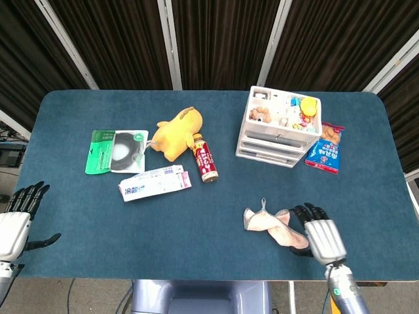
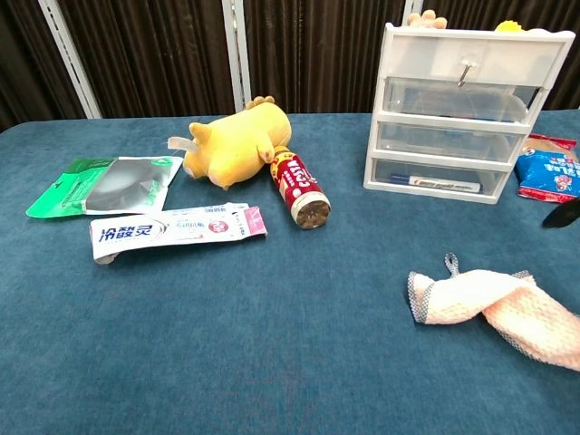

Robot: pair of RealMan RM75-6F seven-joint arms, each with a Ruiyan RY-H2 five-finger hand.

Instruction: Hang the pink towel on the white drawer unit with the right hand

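The pink towel (image 1: 272, 226) (image 2: 494, 306) lies crumpled on the blue table, its loop pointing toward the white drawer unit (image 1: 278, 127) (image 2: 462, 113) at the back right. My right hand (image 1: 319, 233) hovers over the towel's right end with fingers spread and holds nothing; in the chest view only a dark fingertip (image 2: 564, 214) shows at the right edge. My left hand (image 1: 16, 219) stays off the table's front left corner, fingers apart and empty.
A yellow plush toy (image 1: 178, 132), a red bottle (image 1: 206, 158), a toothpaste box (image 1: 154, 182) and a green packet (image 1: 114, 151) lie to the left. A blue snack bag (image 1: 325, 148) rests right of the drawer unit, whose top tray holds several small items.
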